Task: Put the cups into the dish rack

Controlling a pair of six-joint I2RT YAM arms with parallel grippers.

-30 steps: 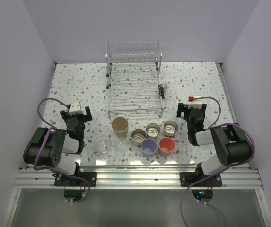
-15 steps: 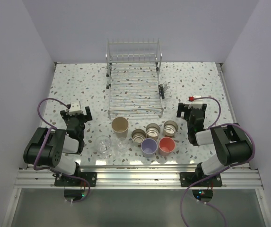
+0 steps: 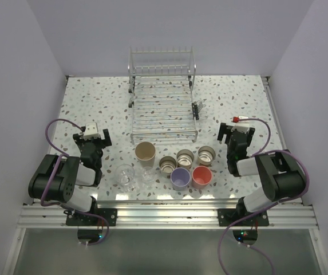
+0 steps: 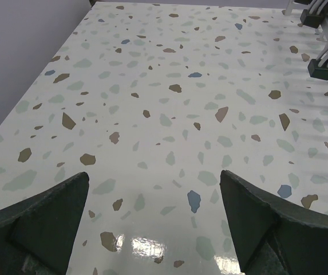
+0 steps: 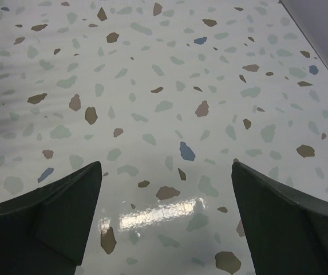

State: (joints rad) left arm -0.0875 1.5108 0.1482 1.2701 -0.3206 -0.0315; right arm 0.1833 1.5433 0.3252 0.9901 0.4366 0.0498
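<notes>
The silver wire dish rack (image 3: 162, 106) stands at the back middle, with nothing in it. In front of it stand the cups: a taller beige one (image 3: 145, 153), three metallic ones (image 3: 167, 165) (image 3: 185, 157) (image 3: 206, 154), a lavender one (image 3: 180, 178), a coral-pink one (image 3: 202, 176) and two clear ones (image 3: 126, 176) (image 3: 147, 175). My left gripper (image 3: 92, 136) is open and empty, left of the cups; its wrist view (image 4: 154, 183) shows mostly bare table. My right gripper (image 3: 236, 133) is open and empty, right of the cups; its wrist view (image 5: 166, 172) shows only table.
The rack's black feet (image 4: 324, 69) show at the top right of the left wrist view. A small cutlery basket (image 3: 197, 109) hangs on the rack's right side. White walls close in the speckled table (image 3: 95, 97) on three sides.
The right gripper has moved slightly up and to the right, away from the cups. The left arm and the cups have not moved.
</notes>
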